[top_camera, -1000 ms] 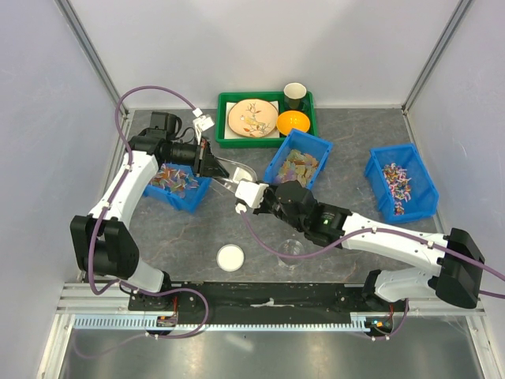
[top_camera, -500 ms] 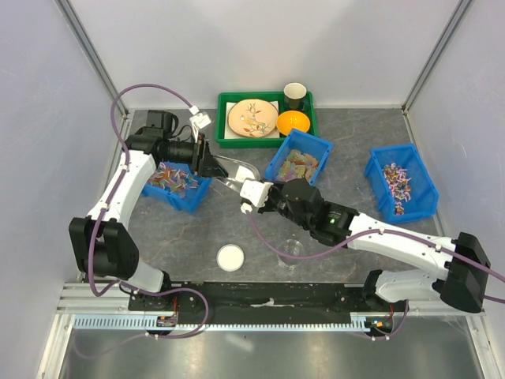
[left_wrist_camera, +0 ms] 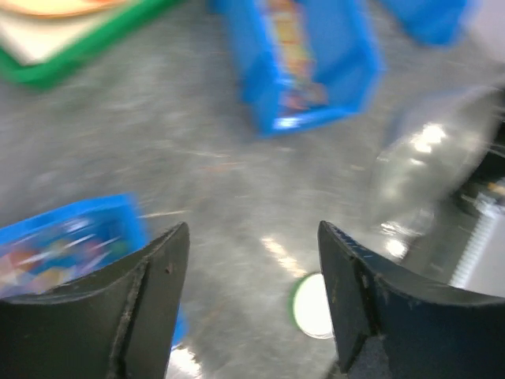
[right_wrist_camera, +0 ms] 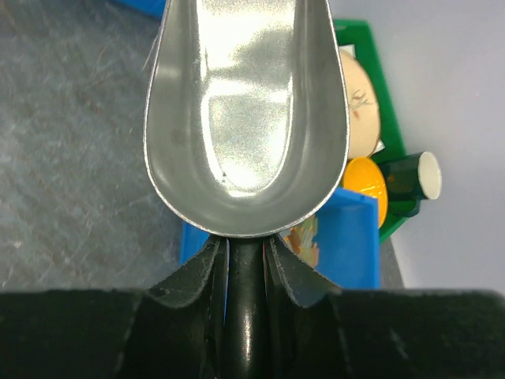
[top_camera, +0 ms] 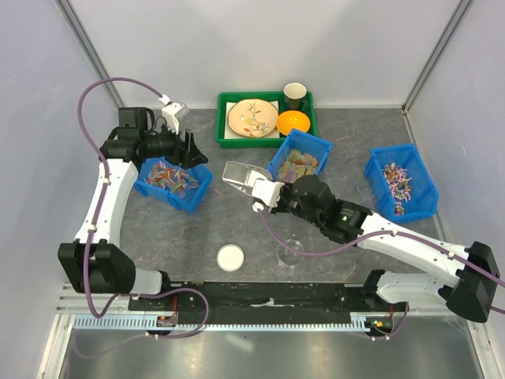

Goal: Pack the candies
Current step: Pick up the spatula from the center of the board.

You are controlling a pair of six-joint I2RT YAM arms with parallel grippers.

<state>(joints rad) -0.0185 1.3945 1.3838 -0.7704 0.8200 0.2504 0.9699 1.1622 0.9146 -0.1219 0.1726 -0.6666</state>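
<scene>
On table left: blue bin [top_camera: 175,183] holds the candies [top_camera: 170,175], none packed yet. Right gripper [top_camera: 264,192] clamped on the handle of an empty metal scoop [right_wrist_camera: 245,118]; left gripper [left_wrist_camera: 252,304] spread wide, holding nothing. Outstanding: scooping and filling the clear cup [top_camera: 290,251].

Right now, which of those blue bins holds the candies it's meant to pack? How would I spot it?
Find the green tray at the table's far edge. The candy bin is the blue one nearest the left wall, just beneath the left arm's open jaws. Unlike the middle bin of flat pastel packets, it holds small bright wrapped sweets.
</scene>
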